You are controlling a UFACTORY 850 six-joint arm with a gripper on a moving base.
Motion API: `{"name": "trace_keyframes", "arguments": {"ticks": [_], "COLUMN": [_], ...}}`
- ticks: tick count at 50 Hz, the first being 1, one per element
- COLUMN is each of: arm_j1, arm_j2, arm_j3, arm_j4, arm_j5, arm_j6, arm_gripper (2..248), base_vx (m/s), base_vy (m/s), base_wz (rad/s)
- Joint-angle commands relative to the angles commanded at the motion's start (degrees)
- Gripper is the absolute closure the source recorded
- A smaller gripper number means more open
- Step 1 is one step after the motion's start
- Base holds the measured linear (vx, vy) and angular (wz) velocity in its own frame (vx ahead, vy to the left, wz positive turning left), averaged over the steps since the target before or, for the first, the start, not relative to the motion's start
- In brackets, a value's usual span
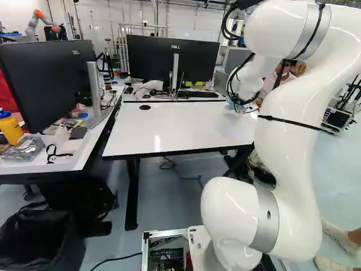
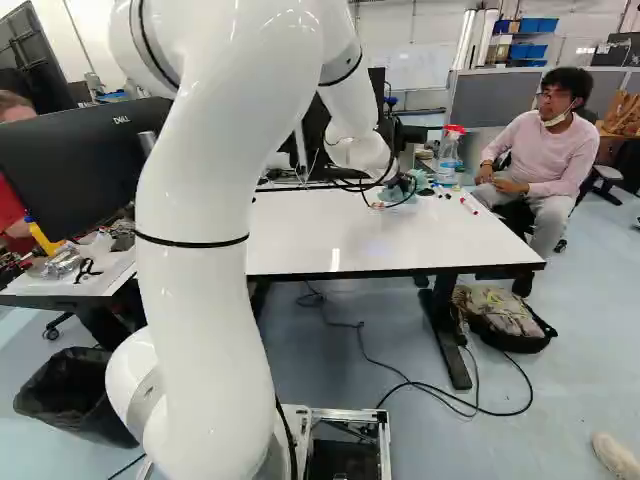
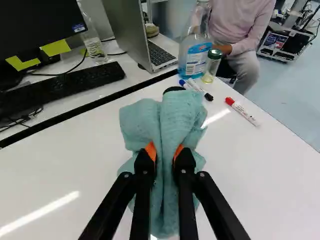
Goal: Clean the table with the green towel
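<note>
Glossy white table (image 1: 192, 125); dark monitor (image 1: 149, 59) beyond
Gripper (image 2: 404, 186) pinches bunched green towel (image 3: 175, 117), fingers slightly parted by cloth; blue-grey floor (image 1: 163, 206)

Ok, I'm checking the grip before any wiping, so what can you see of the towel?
The towel is pale blue-green, soft-looking cloth with a finely textured weave. It is bunched, not spread flat, in loose lengthwise folds. The gripper pinches it near its middle between orange pads, with cloth bulging ahead and hanging beneath. It is over the white table; how much of it touches the top is hidden.
</note>
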Motion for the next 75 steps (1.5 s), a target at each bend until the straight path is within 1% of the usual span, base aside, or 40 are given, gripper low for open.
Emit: {"name": "trace_keyframes", "arguments": {"ticks": [22,37,75], "arm_j1": [0.0,0.0,0.0], "arm_j2": [-2.6,-2.6,-2.6], "arm_j3": [-0.4,-0.4,-0.4], "arm_j4": [0.0,0.0,0.0], "arm_j5": [0.0,-0.2,-5.6], "arm_j6": [0.0,0.0,0.0], "arm_gripper": [195,195,195], "base_vx": [0.0,0.0,0.0], "base_vy": [0.0,0.0,0.0], "base_wz": [0.0,0.0,0.0]}}
